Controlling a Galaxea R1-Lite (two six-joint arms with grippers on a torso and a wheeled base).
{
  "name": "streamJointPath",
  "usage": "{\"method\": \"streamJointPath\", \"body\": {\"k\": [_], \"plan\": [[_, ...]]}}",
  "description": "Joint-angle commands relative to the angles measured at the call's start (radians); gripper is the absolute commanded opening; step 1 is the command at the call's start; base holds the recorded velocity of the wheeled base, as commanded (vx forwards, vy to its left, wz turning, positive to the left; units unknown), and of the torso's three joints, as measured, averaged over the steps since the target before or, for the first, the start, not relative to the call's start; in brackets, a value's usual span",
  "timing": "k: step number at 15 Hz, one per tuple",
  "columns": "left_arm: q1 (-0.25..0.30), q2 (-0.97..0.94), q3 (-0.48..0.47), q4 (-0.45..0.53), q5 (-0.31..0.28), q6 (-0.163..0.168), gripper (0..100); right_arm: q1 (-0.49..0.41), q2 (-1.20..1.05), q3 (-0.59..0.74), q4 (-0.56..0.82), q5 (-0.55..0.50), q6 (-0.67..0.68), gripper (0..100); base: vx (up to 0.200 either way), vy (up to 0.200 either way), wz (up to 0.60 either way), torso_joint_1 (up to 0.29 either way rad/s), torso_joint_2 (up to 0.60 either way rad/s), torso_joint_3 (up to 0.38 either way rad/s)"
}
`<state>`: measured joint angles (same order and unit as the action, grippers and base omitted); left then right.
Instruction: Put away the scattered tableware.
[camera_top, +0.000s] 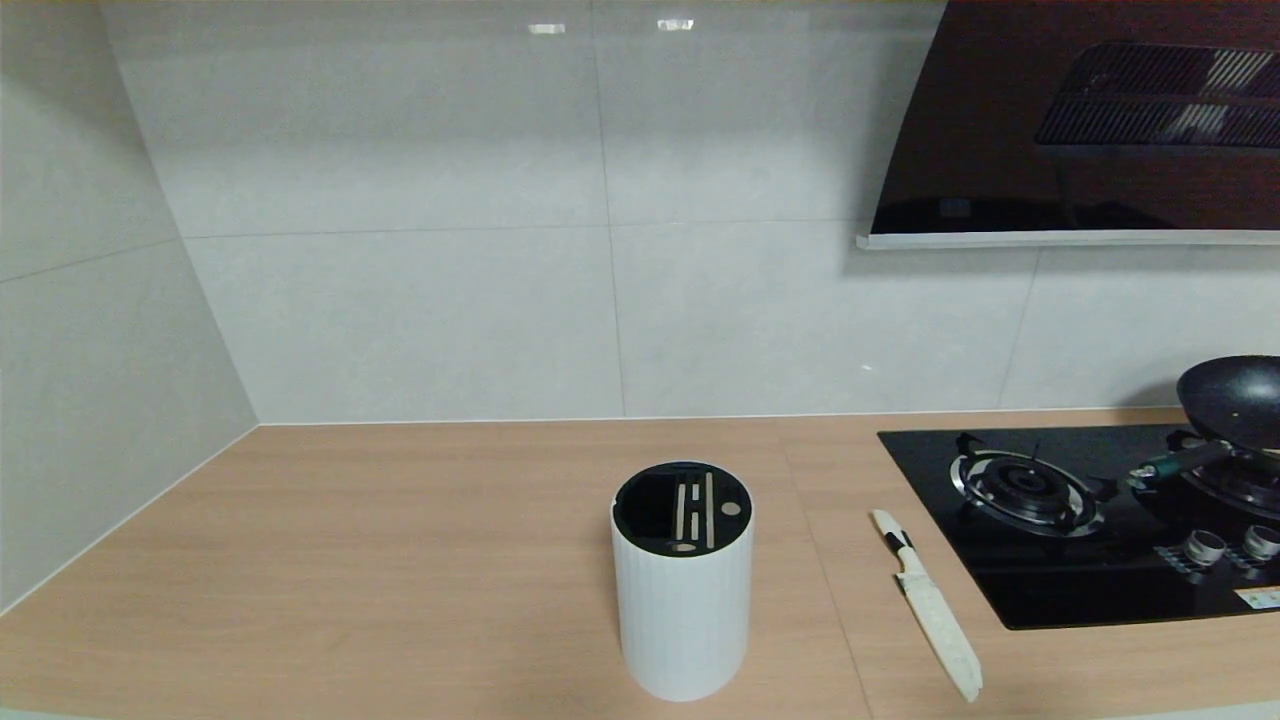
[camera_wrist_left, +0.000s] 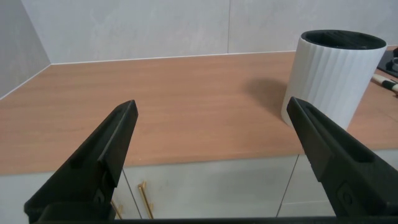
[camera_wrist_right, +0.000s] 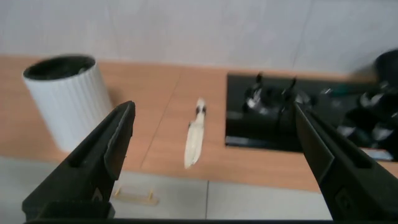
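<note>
Head view: a white knife (camera_top: 925, 600) lies flat on the wooden tabletop (camera_top: 400, 560), between a white ribbed holder (camera_top: 682, 590) and a black stove (camera_top: 1080, 540). It is near the stove's left edge but apart from it, with its handle toward the wall. The holder stands upright and has a black slotted top. A dark wok (camera_top: 1235, 400) sits on the stove's right burner. The left gripper (camera_wrist_left: 211, 109) hangs off the tabletop's front edge, fingers spread wide with nothing between them. The right gripper (camera_wrist_right: 214, 111) hangs before the same edge, facing the knife, fingers wide apart and holding nothing.
</note>
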<state>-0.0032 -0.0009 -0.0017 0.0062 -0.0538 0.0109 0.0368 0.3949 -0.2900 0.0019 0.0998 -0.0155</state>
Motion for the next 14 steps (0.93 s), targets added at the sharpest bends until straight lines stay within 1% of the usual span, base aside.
{"method": "streamJointPath", "body": {"k": [1, 3, 4, 5, 8, 9, 10, 11, 13, 14], "plan": [[0.000, 0.001, 0.000, 0.000, 0.000, 0.000, 100, 0.071, 0.539, -0.084, -0.188, 0.020, 0.032, 100, 0.000, 0.000, 0.00, 0.000, 0.00, 0.000], [0.000, 0.001, 0.000, 0.000, 0.000, 0.000, 100, 0.094, 0.771, -0.090, -0.355, 0.011, 0.062, 100, 0.000, 0.000, 0.00, 0.000, 0.00, 0.000], [0.000, 0.001, 0.000, 0.000, 0.000, 0.000, 100, 0.100, 0.838, -0.098, -0.395, 0.009, 0.062, 100, 0.000, 0.000, 0.00, 0.000, 0.00, 0.000], [0.000, 0.001, 0.000, 0.000, 0.000, 0.000, 100, 0.115, 0.961, -0.120, -0.444, 0.000, 0.062, 100, 0.000, 0.000, 0.00, 0.000, 0.00, 0.000], [0.000, 0.001, 0.000, 0.000, 0.000, 0.000, 100, 0.152, 1.154, -0.184, -0.458, -0.002, 0.058, 100, 0.000, 0.000, 0.00, 0.000, 0.00, 0.000], [0.000, 0.001, 0.000, 0.000, 0.000, 0.000, 100, 0.153, 1.181, -0.195, -0.458, -0.002, 0.058, 100, 0.000, 0.000, 0.00, 0.000, 0.00, 0.000], [0.000, 0.001, 0.000, 0.000, 0.000, 0.000, 100, 0.152, 1.273, -0.239, -0.459, 0.000, 0.058, 100, 0.000, 0.000, 0.00, 0.000, 0.00, 0.000], [0.000, 0.001, 0.000, 0.000, 0.000, 0.000, 100, 0.152, 1.297, -0.251, -0.459, -0.002, 0.058, 100, 0.000, 0.000, 0.00, 0.000, 0.00, 0.000], [0.000, 0.001, 0.000, 0.000, 0.000, 0.000, 100, 0.153, 1.437, -0.314, -0.462, -0.003, 0.062, 100, 0.000, 0.000, 0.00, 0.000, 0.00, 0.000], [0.000, 0.001, 0.000, 0.000, 0.000, 0.000, 100, 0.155, 1.515, -0.336, -0.485, -0.005, 0.063, 100, 0.000, 0.000, 0.00, 0.000, 0.00, 0.000]]}}
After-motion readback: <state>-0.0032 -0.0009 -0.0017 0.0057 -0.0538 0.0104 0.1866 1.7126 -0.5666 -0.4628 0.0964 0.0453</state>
